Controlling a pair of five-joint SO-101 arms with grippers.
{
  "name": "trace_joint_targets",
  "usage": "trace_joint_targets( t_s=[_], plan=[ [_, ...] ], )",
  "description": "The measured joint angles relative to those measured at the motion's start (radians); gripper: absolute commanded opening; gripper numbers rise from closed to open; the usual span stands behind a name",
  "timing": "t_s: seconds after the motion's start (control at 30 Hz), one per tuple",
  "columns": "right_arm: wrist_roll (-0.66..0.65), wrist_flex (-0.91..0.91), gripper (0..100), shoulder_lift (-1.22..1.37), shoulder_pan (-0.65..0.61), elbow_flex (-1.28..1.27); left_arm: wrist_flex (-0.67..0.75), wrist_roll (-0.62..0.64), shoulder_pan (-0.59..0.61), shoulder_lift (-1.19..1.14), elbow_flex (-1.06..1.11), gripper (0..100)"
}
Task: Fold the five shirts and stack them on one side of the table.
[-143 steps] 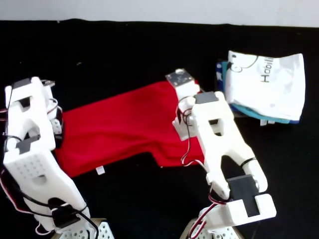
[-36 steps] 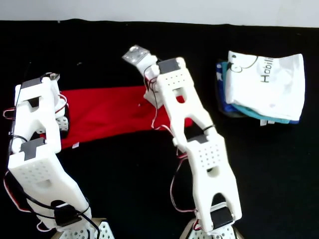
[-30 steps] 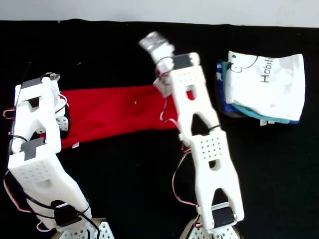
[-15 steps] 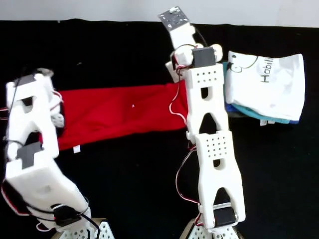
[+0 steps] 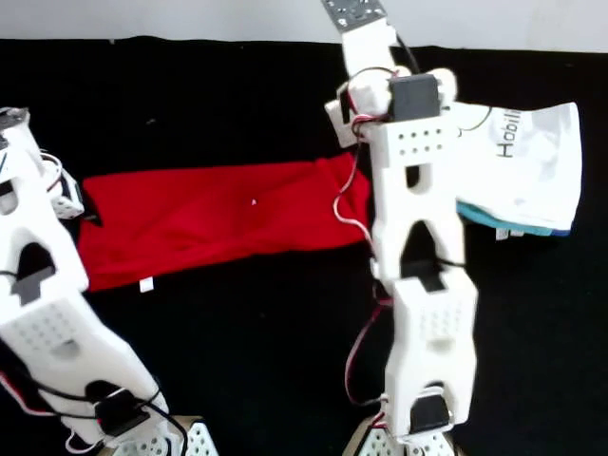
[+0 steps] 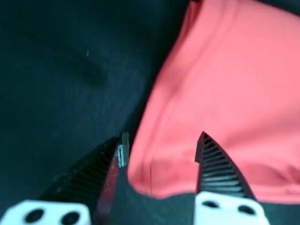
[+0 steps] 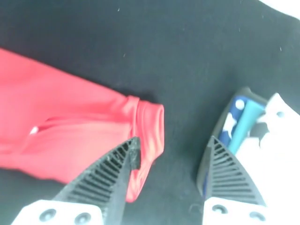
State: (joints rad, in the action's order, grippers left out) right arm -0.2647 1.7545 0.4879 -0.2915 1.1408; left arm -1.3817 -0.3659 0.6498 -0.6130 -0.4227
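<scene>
You have one red shirt (image 5: 218, 218) spread on the black tabletop (image 5: 237, 95) and one stack (image 5: 475, 211) of folded shirts at the right side. A white shirt (image 5: 518, 157) tops the stack, with a teal layer and a blue patterned one showing beneath. More layers than those three cannot be counted. Two arms are at work.

Nearly five seconds ago the red shirt was a broader, slanted shape with your right arm hunched over its right part. It now lies as a long narrow band. Since then the right arm has stretched forward and swung toward the stack, and the left arm has drawn out to the left, uncovering the shirt's left end.

The band's long axis runs left to right across the tabletop, its right end a little farther from the arm bases than its left. That right end lies close to the stack with bare tabletop between. A small white tag (image 5: 145, 283) shows at the near edge by the left end.

Your left hand (image 6: 162, 137) is spread wide over the shirt's left end, gripping nothing. Your right hand (image 7: 175, 140) is also spread wide, over the gap between shirt and stack.
</scene>
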Motion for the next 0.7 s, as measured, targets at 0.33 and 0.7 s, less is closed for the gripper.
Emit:
trace_joint_targets(
  t_s=[0.33,0.7],
  plan=[
    [0.0,0.0,22.4,-0.485,0.0,-0.494,-0.164,0.002,-0.029,-0.379,-0.416,24],
    [0.0,-0.003,22.4,-0.684,0.0,-0.859,-0.321,-0.083,-0.06,-0.532,-0.684,1]
  ],
)
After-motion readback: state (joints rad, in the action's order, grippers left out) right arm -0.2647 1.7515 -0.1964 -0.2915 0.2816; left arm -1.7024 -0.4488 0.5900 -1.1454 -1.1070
